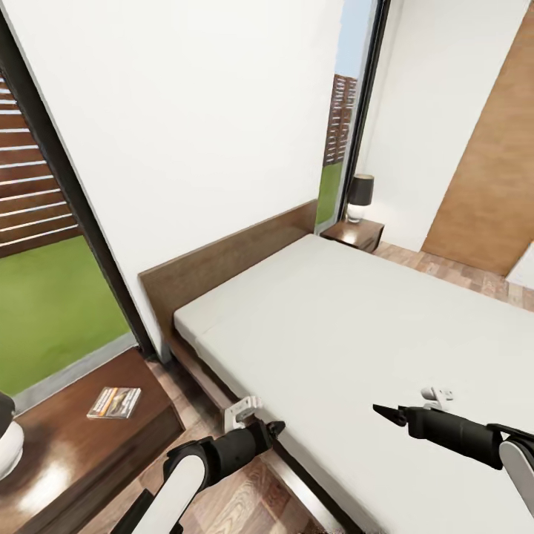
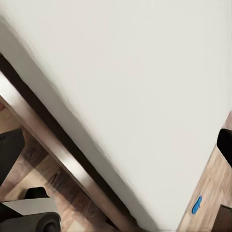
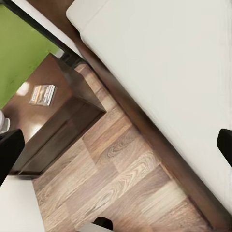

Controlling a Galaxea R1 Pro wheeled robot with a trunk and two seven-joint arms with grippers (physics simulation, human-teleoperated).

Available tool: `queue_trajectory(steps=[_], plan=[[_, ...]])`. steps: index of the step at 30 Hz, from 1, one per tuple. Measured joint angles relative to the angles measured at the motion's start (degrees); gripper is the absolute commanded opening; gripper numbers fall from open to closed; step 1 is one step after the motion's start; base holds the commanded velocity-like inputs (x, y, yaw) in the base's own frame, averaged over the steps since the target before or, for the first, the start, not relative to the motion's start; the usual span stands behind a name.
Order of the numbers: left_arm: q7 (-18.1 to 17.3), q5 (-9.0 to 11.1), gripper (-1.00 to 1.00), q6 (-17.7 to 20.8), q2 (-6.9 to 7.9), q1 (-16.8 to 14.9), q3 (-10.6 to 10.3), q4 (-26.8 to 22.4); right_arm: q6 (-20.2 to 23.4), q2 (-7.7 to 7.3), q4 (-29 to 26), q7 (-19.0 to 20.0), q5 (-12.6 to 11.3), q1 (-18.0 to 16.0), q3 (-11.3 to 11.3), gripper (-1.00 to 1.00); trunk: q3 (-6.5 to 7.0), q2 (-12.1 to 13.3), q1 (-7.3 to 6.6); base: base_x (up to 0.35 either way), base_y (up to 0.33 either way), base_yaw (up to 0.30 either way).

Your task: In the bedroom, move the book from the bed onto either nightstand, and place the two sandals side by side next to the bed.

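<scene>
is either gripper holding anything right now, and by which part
Nothing is held. The left gripper and right gripper hang empty over the bed; the book lies on the nightstand.

Just beside the black left hand, the bed was pale grey-white on a dark brown frame, over a brown wood-plank floor. Beyond that hand, the book showed an orange-brown picture on the glossy dark brown nightstand. Well beyond it lay one bright blue sandal.
</scene>
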Motion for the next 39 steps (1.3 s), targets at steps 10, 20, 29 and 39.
queue_trajectory(steps=[10, 20, 29, 39], plan=[[-0.01, -0.03, 1.00, -0.02, 0.06, 0.03, 0.00, 0.24, 0.05, 0.00, 0.00, 0.06, -0.02, -0.02, -0.95, 1.00, 0.00, 0.00, 0.00, 0.000, 0.000, -0.289], [-0.01, -0.04, 1.00, -0.04, 0.08, 0.04, -0.03, 0.45, 0.00, 0.00, -0.03, 0.06, 0.00, 0.00, -2.15, 1.00, 0.00, 0.00, 0.00, 0.000, 0.000, -0.289], [-0.02, -0.04, 1.00, -0.08, 0.08, 0.04, -0.04, 0.50, -0.01, 0.00, -0.03, 0.03, 0.00, 0.00, -2.55, 1.00, 0.00, 0.00, 0.00, 0.000, 0.000, -0.290], [-0.02, -0.04, 1.00, -0.11, 0.08, 0.04, -0.06, 0.53, -0.02, 0.00, 0.00, 0.03, -0.04, 0.00, -2.72, 1.00, 0.00, 0.00, 0.00, 0.000, 0.000, -0.291]])
